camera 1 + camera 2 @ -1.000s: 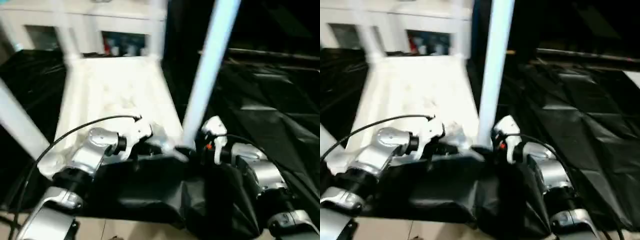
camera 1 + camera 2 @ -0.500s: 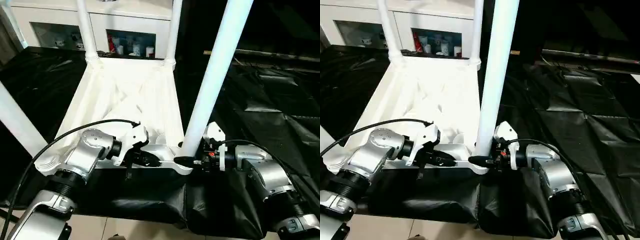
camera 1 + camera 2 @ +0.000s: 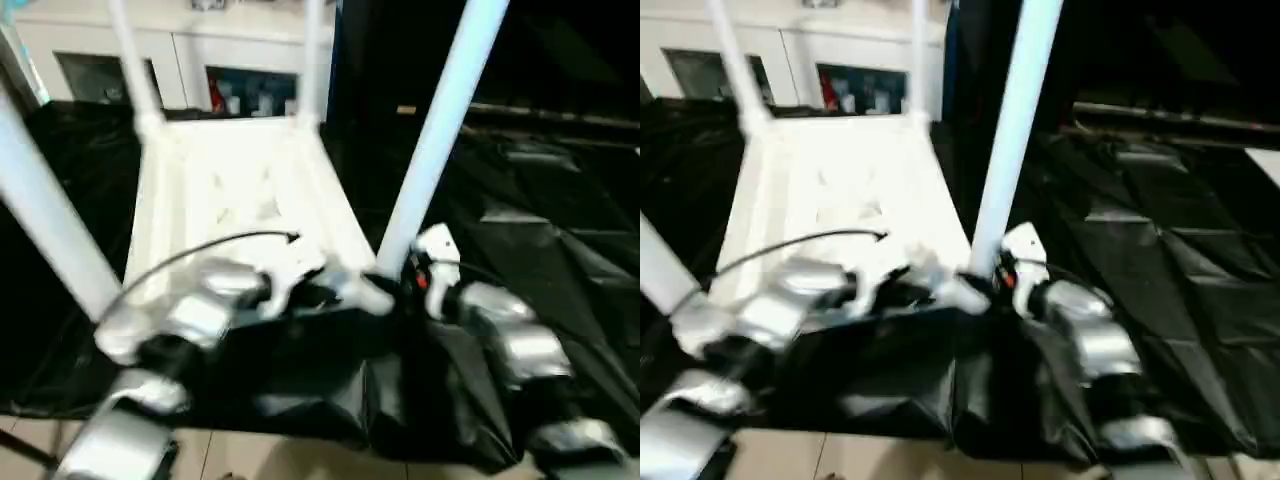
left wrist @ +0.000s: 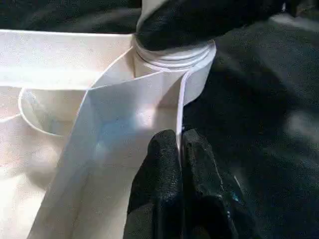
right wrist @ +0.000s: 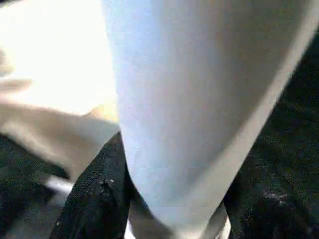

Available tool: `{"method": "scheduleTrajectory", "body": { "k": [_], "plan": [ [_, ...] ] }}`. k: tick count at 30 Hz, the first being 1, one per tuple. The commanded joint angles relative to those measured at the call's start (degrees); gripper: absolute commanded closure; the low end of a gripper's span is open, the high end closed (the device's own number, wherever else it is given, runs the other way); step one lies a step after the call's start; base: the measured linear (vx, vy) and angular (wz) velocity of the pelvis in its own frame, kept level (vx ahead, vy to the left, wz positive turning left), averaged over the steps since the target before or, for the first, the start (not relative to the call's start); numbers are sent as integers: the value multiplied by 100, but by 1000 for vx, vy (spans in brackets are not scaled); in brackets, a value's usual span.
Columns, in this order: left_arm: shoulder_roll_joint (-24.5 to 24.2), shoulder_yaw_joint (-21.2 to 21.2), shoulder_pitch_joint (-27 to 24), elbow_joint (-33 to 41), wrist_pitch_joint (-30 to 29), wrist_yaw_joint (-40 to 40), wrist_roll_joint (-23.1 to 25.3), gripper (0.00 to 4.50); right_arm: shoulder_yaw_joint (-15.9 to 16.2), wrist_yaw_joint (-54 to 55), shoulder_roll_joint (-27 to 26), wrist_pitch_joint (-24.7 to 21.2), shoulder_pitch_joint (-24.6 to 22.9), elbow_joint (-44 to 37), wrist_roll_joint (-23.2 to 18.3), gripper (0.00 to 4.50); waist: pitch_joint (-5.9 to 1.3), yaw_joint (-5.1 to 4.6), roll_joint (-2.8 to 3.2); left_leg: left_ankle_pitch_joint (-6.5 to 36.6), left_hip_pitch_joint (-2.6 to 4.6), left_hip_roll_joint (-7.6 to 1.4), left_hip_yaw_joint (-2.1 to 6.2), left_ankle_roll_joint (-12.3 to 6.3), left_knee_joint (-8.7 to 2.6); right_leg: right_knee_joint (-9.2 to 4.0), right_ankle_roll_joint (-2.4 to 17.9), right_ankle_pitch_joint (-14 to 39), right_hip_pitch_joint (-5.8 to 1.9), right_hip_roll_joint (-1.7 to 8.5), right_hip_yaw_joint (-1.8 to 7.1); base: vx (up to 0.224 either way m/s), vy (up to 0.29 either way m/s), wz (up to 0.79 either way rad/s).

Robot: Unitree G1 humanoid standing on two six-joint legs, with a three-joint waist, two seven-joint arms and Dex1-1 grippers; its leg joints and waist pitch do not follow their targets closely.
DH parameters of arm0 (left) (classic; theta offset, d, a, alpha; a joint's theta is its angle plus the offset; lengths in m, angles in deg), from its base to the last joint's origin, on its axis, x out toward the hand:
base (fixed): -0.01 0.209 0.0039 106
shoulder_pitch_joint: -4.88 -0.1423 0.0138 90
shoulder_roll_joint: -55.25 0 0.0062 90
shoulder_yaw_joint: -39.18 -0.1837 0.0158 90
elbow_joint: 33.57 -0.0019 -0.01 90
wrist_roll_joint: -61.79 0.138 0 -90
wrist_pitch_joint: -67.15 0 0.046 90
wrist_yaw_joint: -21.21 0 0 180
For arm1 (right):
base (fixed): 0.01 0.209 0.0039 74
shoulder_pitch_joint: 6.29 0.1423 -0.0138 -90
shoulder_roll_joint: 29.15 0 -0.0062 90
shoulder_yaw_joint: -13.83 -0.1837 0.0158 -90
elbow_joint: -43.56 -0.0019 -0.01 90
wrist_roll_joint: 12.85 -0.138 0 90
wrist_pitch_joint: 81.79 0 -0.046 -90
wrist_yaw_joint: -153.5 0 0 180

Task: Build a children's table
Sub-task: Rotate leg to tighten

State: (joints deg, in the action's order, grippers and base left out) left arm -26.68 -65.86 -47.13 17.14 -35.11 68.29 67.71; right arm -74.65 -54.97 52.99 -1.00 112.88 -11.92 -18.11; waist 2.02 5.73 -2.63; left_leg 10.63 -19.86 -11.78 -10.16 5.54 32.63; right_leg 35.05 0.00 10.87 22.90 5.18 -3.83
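Observation:
The white tabletop (image 3: 240, 190) lies upside down, ribbed underside up, with four white legs standing in its corner sockets. My left gripper (image 4: 180, 144) is shut on the tabletop's thin rim beside the near-right socket (image 4: 174, 69). My right gripper (image 5: 174, 209) is shut around the base of the near-right leg (image 3: 430, 150), one black finger (image 5: 94, 199) on each side. In the left wrist view, a finger of the right gripper (image 4: 199, 22) wraps the leg just above the socket. The other legs rise at near left (image 3: 50, 220), far left (image 3: 130, 70) and far right (image 3: 312, 60).
Crinkled black sheeting (image 3: 540, 200) covers the surface under and around the tabletop. A white cabinet with glass doors (image 3: 250, 85) stands behind it. A black cable (image 3: 220, 245) arcs over my left forearm. Pale floor (image 3: 260, 455) shows at the near edge.
The head camera has shifted, moving the whole picture. Both grippers keep their hold at the near-right corner, and the leg stands at about the same lean.

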Motion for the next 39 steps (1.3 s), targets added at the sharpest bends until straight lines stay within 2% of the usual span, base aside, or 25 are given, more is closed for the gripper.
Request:
{"method": "scheduleTrajectory", "body": {
  "k": [1, 3, 6, 8, 12, 15, 18, 20, 22, 28, 30, 33, 36, 37, 39],
  "plan": [
    [377, 190, 114, -201, -52, -913, -4, 450, 219, 602, -534, -271, 6, 565, 119, 243, -247, -10, -14, 1389, -13, -116, 39, 32, -413, -547, 702, 2135, -211, 311, 244, 0, 0, 0],
    [568, 130, 161, -289, 22, -1053, 39, 450, 92, 725, -819, -208, 152, 723, 14, 243, -268, -19, -7, 1329, -26, -101, 43, 16, -413, -525, 730, 1939, -232, 303, 237, 0, 0, 0],
    [661, 33, 140, -239, 103, -892, 32, 450, 179, 594, -999, -127, 185, 675, -5, 243, -287, -26, 21, 1171, -43, -109, 38, -74, -398, -474, 859, 1326, -255, 287, 236, 0, 0, 0],
    [668, 10, 142, -240, 158, -813, 17, 450, 213, 512, -1041, -44, 204, 698, 9, 191, -296, -31, 13, 1074, -48, -102, 25, -146, -385, -444, 974, 991, -274, 276, 236, 0, 0, 0],
    [610, 48, 148, -252, 222, -689, -46, 450, 104, 571, -1036, 20, 249, 768, -22, 161, -272, -35, 11, 1347, -29, -108, 22, -165, -408, -506, 930, 1513, -250, 298, 239, 0, 0, 0],
    [366, 43, 89, -191, 406, -247, -102, 450, 279, -9, -806, 132, 198, 636, 62, 149, -274, -46, -13, 1392, -54, -108, 35, -176, -419, -519, 834, 1694, -259, 307, 239, 0, 0, 0],
    [188, 10, 12, -85, 478, 130, -153, 450, 431, -579, -610, 162, 97, 419, 14, 149, -274, -43, -30, 1293, -49, -114, 22, -241, -407, -501, 871, 1514, -256, 300, 245, 0, 0, 0],
    [63, -15, -53, 11, 546, 421, -212, 450, 522, -972, -473, 148, 13, 231, -41, 149, -270, -34, -23, 1213, -58, -120, 26, -286, -411, -496, 892, 1437, -268, 307, 244, 0, 0, 0],
    [-258, -68, -209, 237, 624, 1058, -343, 450, 713, -1813, -119, -39, -187, -258, -226, 149, -265, -35, -18, 1202, -70, -136, 26, -368, -410, -478, 932, 1315, -274, 305, 254, 0, 0, 0],
    [-741, -101, -454, 622, 569, 2116, -670, 450, 946, -2873, 465, -189, -462, -894, -423, 149, -263, -30, 18, 1303, -26, -162, 21, -295, -424, -463, 1086, 1265, -241, 303, 257, 0, 0, 0],
    [-971, -112, -524, 725, 462, 2552, -763, 450, 1000, -3351, 744, -292, -585, -1160, -509, 149, -266, -5, 21, 1270, -10, -161, 14, -303, -415, -448, 1143, 1103, -246, 290, 256, 0, 0, 0],
    [-1103, -108, -552, 774, 358, 2827, -823, 450, 1022, -3663, 941, -417, -650, -1309, -582, 149, -289, 40, 24, 922, -13, -161, -4, -390, -380, -365, 1327, 450, -276, 282, 250, 0, 0, 0],
    [-1176, -115, -575, 830, 280, 2978, -868, 450, 1041, -3811, 1044, -517, -681, -1393, -624, 171, -285, 88, 25, 891, -9, -165, -17, -397, -371, -354, 1388, 368, -276, 287, 243, 0, 0, 0],
    [-1182, -110, -584, 848, 271, 3014, -868, 450, 1056, -3842, 1069, -546, -686, -1415, -631, 171, -282, 90, 27, 918, -12, -162, -17, -382, -374, -360, 1382, 424, -275, 289, 244, 0, 0, 0],
    [-1177, -107, -588, 856, 267, 3025, -863, 450, 1071, -3852, 1075, -569, -692, -1437, -631, 202, -274, 96, 23, 1019, -12, -160, -10, -305, -386, -385, 1323, 678, -276, 300, 247, 0, 0, 0]
  ]
}}
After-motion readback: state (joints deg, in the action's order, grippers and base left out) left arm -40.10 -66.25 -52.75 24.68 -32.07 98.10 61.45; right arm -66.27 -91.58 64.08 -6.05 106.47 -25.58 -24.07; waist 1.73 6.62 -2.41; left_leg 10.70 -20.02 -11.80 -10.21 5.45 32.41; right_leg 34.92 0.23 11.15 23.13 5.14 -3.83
